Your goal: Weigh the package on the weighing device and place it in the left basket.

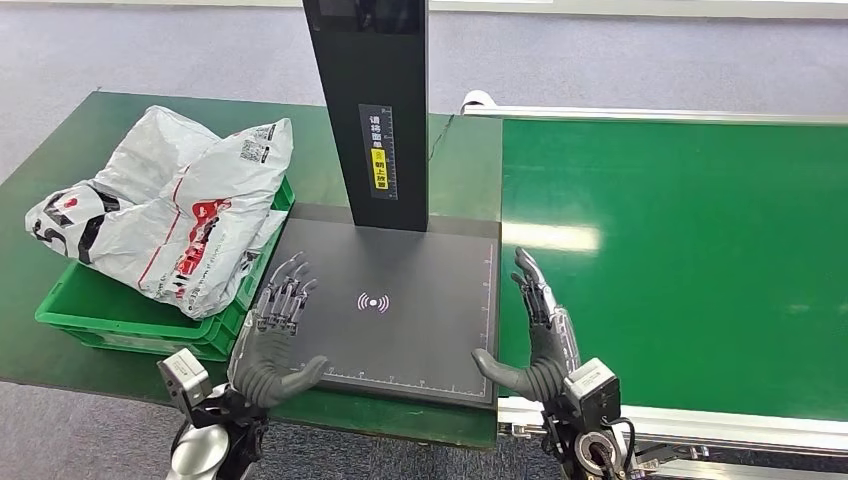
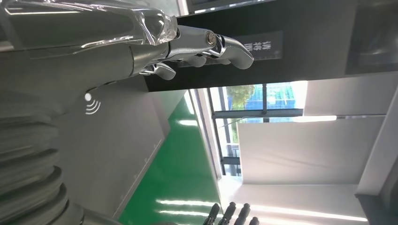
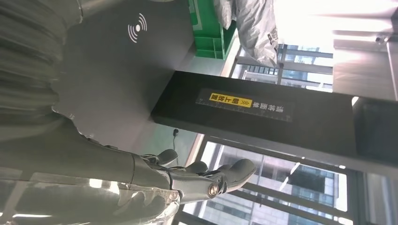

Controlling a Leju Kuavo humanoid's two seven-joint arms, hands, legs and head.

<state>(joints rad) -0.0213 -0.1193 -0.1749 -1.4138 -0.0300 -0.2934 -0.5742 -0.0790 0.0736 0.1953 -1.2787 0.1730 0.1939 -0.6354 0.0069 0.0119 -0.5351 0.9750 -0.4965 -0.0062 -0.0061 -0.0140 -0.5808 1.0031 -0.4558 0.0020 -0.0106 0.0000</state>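
A white plastic mail package (image 1: 170,205) with red and black print lies in the green basket (image 1: 90,310) at the left of the table; it also shows in the right wrist view (image 3: 256,23). The dark weighing plate (image 1: 400,300) with its black post (image 1: 368,110) has nothing on it. My left hand (image 1: 275,335) is open, fingers spread, over the plate's left edge beside the basket. At the plate's right edge my right hand (image 1: 535,335) is open and holds nothing. The wrist views show each hand empty (image 2: 197,47) (image 3: 187,176).
A green conveyor belt (image 1: 680,260) with a metal rail along its front runs to the right of the plate. The green table top (image 1: 60,150) extends behind and left of the basket. Grey floor lies beyond.
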